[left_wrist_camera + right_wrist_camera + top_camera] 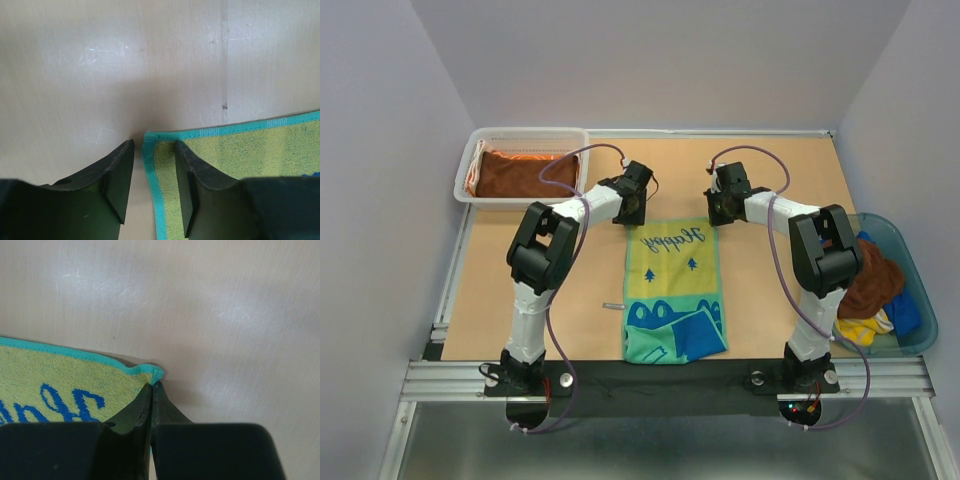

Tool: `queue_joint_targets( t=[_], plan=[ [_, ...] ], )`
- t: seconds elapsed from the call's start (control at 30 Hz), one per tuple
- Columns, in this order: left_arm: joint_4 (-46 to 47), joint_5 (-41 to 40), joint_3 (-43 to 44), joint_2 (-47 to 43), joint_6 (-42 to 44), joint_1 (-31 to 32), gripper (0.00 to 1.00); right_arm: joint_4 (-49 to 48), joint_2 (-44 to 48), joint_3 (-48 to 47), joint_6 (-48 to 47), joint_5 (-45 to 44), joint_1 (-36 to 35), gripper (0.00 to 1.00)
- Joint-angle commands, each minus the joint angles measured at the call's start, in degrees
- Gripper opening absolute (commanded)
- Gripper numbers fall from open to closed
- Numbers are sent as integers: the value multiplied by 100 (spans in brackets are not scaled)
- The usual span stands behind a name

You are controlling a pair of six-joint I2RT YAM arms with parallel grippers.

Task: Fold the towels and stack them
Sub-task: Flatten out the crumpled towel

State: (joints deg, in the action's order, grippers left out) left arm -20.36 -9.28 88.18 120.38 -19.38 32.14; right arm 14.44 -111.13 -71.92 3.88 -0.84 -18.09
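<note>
A green, yellow and blue tree-print towel (675,295) lies flat in the middle of the table, its lettered end farthest from the arm bases. My left gripper (632,208) is at its far left corner. In the left wrist view this gripper (154,146) is open, its jaws straddling the teal border of the towel (240,150) without pinching it. My right gripper (720,208) is at the far right corner. In the right wrist view it (152,386) is shut on the slightly lifted corner of the towel (50,380).
A white mesh basket (525,133) at the far left holds a folded dark brown towel (520,175) over an orange one (475,172). A translucent tub (916,270) at the right edge holds a brown towel (875,280) and yellow and blue cloths.
</note>
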Motion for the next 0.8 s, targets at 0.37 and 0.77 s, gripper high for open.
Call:
queue_joint_targets(
  t=[0.37, 0.77],
  plan=[
    [6, 14, -425, 188, -93, -24, 0, 332, 126, 117, 7, 260, -28, 1],
    [-179, -1005, 567, -1454, 592, -15, 0, 332, 1453, -981, 131, -311, -28, 0]
  ],
)
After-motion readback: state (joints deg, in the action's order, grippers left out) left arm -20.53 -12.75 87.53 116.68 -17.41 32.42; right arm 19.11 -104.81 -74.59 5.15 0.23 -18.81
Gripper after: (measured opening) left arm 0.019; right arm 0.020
